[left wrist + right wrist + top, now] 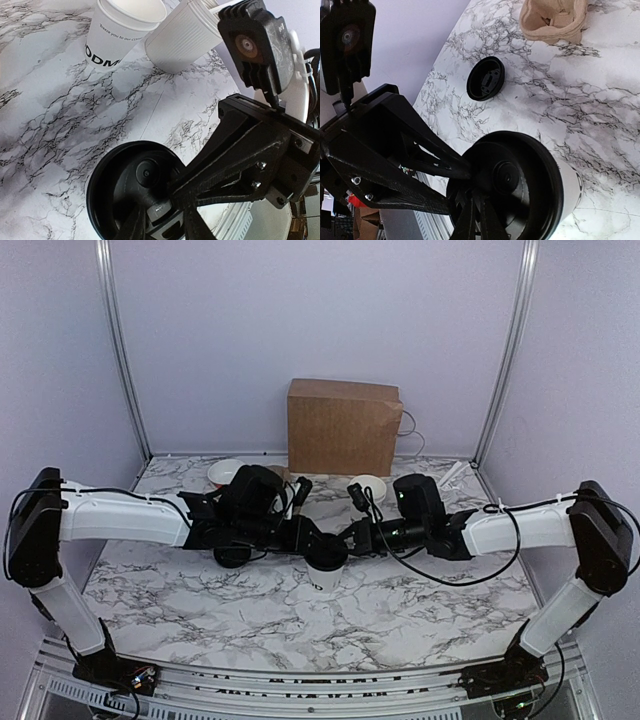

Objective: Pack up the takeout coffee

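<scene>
The takeout coffee [325, 576], a white paper cup with a black lid [125, 185], stands at the middle of the marble table, and both grippers meet over it. From the left, my left gripper [162, 214] reaches down onto the lid [530, 175]. Its jaws stand a little apart and are over the raised grey spout at the lid's near edge. My right gripper [476, 212] comes in from the right. It is shut, with its fingertips pressed on the lid's top near the rim. In the top view the lid shows between the left gripper [312, 543] and right gripper [346, 540].
A loose black lid [232, 557] lies left of the cup [486, 78]. A brown paper bag [343, 427] stands at the back wall. Lidless white cups [225, 472] [368, 485] and a frosted tumbler [182, 37] sit behind. A tan crumpled piece [552, 20] lies nearby.
</scene>
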Robot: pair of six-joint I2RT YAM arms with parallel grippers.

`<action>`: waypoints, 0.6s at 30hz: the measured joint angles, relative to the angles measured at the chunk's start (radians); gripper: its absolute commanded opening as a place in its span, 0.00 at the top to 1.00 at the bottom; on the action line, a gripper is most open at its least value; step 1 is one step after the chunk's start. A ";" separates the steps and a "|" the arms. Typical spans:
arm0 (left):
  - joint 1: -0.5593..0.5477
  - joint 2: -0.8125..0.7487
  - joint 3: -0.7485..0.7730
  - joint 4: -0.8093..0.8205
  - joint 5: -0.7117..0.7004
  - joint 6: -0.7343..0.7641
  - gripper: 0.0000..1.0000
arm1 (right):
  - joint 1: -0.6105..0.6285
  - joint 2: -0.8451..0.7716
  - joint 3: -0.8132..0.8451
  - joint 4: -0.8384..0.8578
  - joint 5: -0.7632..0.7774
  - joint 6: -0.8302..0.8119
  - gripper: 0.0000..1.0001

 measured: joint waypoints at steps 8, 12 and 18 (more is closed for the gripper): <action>0.008 -0.001 -0.033 0.059 0.007 -0.007 0.71 | 0.000 0.007 0.000 0.001 0.001 0.000 0.95; 0.011 -0.001 -0.042 0.074 0.012 -0.011 0.71 | 0.000 0.007 0.000 -0.003 0.012 0.000 0.95; 0.017 -0.001 -0.054 0.101 0.027 -0.020 0.71 | 0.000 0.007 0.001 -0.010 0.020 0.002 0.96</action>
